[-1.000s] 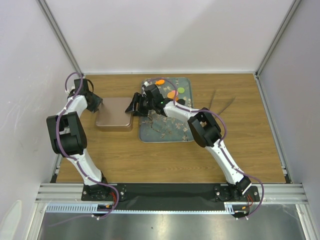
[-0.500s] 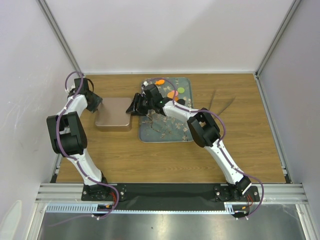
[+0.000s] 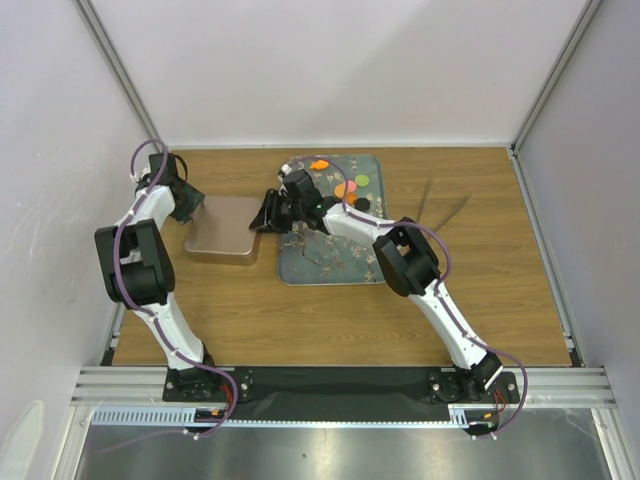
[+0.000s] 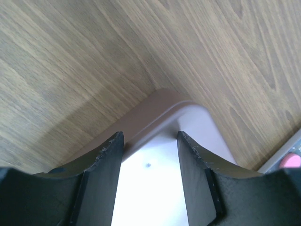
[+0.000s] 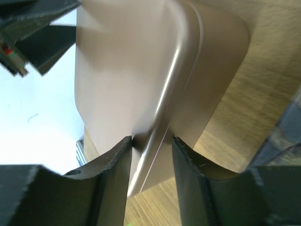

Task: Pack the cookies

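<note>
Cookies lie on the floral tray (image 3: 340, 262): an orange one (image 3: 320, 164) at the far edge, orange and pink ones (image 3: 345, 188), a green one (image 3: 362, 181) and a black one (image 3: 362, 204). A rose-brown box (image 3: 222, 230) lies left of the tray. My right gripper (image 3: 265, 212) is closed on the box's right edge; in the right wrist view the fingers (image 5: 151, 139) straddle the box's wall (image 5: 122, 70). My left gripper (image 3: 190, 205) is at the box's far-left corner, jaws open (image 4: 148, 136) over the box's top (image 4: 188, 117).
Wooden table (image 3: 480, 280) with white walls on three sides. The tray's corner (image 4: 287, 149) and a pink cookie (image 4: 292, 160) show at the lower right of the left wrist view. Both arms reach across the table's far half.
The box has shifted a little to the left and turned slightly, with both grippers moving along with it. The cookies and tray have not moved.
</note>
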Controlling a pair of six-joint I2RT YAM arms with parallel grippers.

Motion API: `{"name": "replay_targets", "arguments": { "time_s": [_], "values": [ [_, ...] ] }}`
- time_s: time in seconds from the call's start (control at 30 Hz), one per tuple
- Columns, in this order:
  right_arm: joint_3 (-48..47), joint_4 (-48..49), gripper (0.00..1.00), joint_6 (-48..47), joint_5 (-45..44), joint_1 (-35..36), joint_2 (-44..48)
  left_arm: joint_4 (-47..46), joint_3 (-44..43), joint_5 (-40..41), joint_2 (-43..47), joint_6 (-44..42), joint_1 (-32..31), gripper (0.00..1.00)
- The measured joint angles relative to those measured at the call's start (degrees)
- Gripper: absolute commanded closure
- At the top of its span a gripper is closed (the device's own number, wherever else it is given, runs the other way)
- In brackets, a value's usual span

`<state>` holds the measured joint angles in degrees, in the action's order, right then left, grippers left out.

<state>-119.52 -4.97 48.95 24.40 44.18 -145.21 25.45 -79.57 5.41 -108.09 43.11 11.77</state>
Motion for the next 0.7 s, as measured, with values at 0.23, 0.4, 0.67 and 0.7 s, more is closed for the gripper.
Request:
{"name": "replay_targets", "arguments": {
  "time_s": [0.23,0.4,0.67,0.7],
  "values": [
    [0.1,-0.8,0.36,-1.7,0.2,0.9,0.3,0.7,-1.0,0.3,-0.9,-1.2,0.0,0.43],
    [0.1,-0.8,0.30,-1.5,0.7,-0.2,0.3,0.7,-1.0,0.4,-0.9,-1.2,0.0,0.43],
    [-9.8,-4.7,0.30,-0.2,-0.4,-4.9,-1.3,0.7,-1.0,0.4,-0.9,-1.6,0.0,0.43],
    [-11.8,-4.6,0.31,0.2,-0.7,-5.5,-1.9,0.7,-1.0,0.4,-0.9,-1.6,0.0,0.43]
  ]
}}
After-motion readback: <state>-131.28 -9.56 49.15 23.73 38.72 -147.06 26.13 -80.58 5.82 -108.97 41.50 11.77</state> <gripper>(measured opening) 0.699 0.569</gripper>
